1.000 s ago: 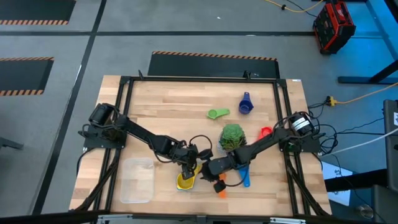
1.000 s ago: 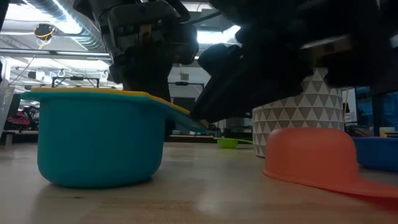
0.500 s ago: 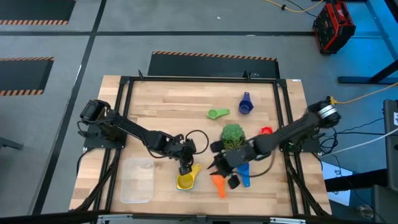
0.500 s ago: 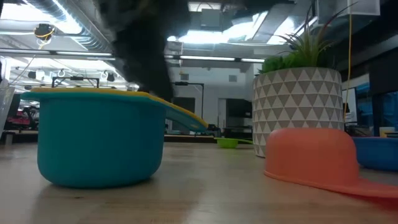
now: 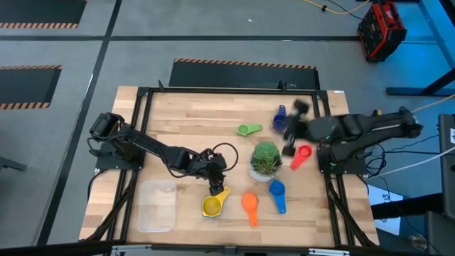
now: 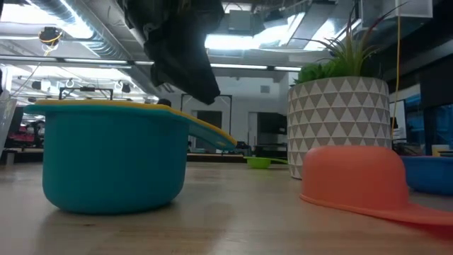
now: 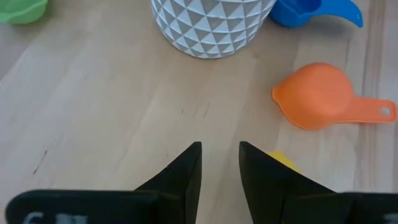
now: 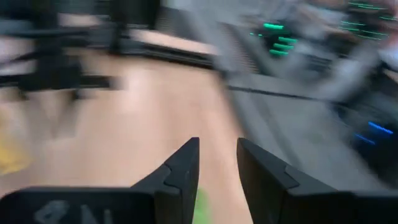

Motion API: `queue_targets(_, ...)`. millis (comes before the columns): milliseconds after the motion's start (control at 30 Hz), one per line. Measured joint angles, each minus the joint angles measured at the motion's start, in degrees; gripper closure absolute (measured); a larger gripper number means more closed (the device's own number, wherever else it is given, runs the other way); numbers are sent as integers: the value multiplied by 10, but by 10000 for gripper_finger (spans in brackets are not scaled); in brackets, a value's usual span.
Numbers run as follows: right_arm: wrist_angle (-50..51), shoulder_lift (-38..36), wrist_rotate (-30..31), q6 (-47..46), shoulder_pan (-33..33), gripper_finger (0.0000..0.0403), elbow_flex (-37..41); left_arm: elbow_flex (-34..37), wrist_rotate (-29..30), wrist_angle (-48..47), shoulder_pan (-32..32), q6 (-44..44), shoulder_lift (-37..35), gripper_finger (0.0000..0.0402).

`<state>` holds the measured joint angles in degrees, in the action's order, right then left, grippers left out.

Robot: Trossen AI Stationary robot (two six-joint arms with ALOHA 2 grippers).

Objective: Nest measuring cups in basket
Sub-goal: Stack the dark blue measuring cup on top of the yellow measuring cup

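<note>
A yellow measuring cup point(image 5: 211, 206) sits nested in a teal one point(image 6: 113, 159) on the table near the front edge. My left gripper point(image 5: 215, 188) hangs just above its handle point(image 6: 209, 131), open by a narrow gap, with nothing between the fingers point(image 7: 220, 146). An orange cup point(image 5: 249, 204) lies upside down to the right of it, and a blue cup point(image 5: 276, 190) lies beyond that. The clear basket point(image 5: 156, 206) stands at the front left. My right gripper point(image 5: 290, 136) is raised over the far right of the table, narrowly open and holding nothing point(image 8: 217, 142).
A potted plant in a white patterned pot point(image 5: 265, 158) stands mid-table between the arms. A green cup point(image 5: 249, 129) and a dark blue cup point(image 5: 281, 119) lie toward the far edge, and a red cup point(image 5: 302, 153) lies at the right. Bare wood lies at the far left.
My right gripper has swung up fast from beside the yellow and orange cups toward the table's far right, and has tipped from pointing steeply down toward level. My left gripper has risen a little above the yellow cup. The cups have stayed where they were.
</note>
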<state>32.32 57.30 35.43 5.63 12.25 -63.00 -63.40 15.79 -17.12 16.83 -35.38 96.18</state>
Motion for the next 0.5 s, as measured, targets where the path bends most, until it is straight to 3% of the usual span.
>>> queue_targets(100,34,-39,80,-26,-47,291,0,0,2,1,-2,0,0,302)
queue_targets(233,90,-72,103,-56,-132,291,0,0,2,0,-7,0,0,302)
queue_targets(367,142,-79,64,-91,-223,291,0,0,2,1,-12,0,0,302)
queue_targets(500,173,-68,-33,-100,-314,291,0,0,2,0,-15,0,0,302)
